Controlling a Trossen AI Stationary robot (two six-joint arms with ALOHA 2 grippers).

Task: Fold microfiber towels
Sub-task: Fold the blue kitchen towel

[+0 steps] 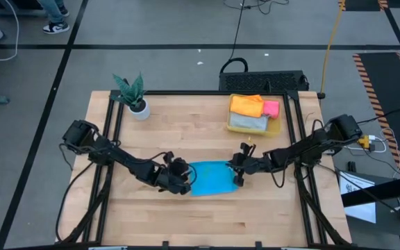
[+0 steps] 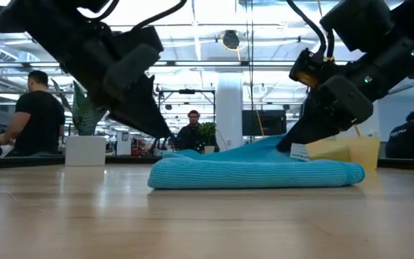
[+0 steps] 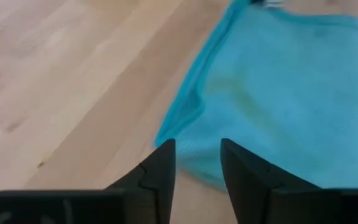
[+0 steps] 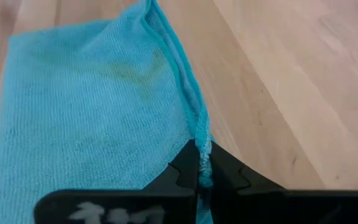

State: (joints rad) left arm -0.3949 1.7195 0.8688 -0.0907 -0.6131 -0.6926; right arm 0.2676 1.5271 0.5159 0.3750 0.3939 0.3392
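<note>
A bright blue towel (image 1: 211,178) lies flat on the table's middle, toward the near edge. My right gripper (image 1: 239,175) is at its right edge, shut on it. My left gripper (image 1: 186,183) is open at the towel's left edge; its two fingers (image 3: 161,169) stand on either side of the towel's edge (image 3: 188,146), and I cannot tell whether they touch it. Orange (image 1: 246,105), pink (image 1: 271,108) and grey (image 1: 248,122) towels lie in the yellow bin (image 1: 275,128). The yellow towel does not show. My right gripper pinches the blue towel's right hemmed edge (image 4: 201,138) between its two fingers. The fingers slant down from the table's right side. The edge is drawn up into a small ridge (image 2: 277,142) at the fingers, while the rest of the towel lies on the table.
The yellow plastic bin stands at the far right of the table. A potted plant (image 1: 134,94) stands at the far left. A black frame rail (image 1: 117,111) runs along the table's sides. Bare wood lies near the front edge (image 1: 207,222). People sit in the room beyond (image 2: 38,115).
</note>
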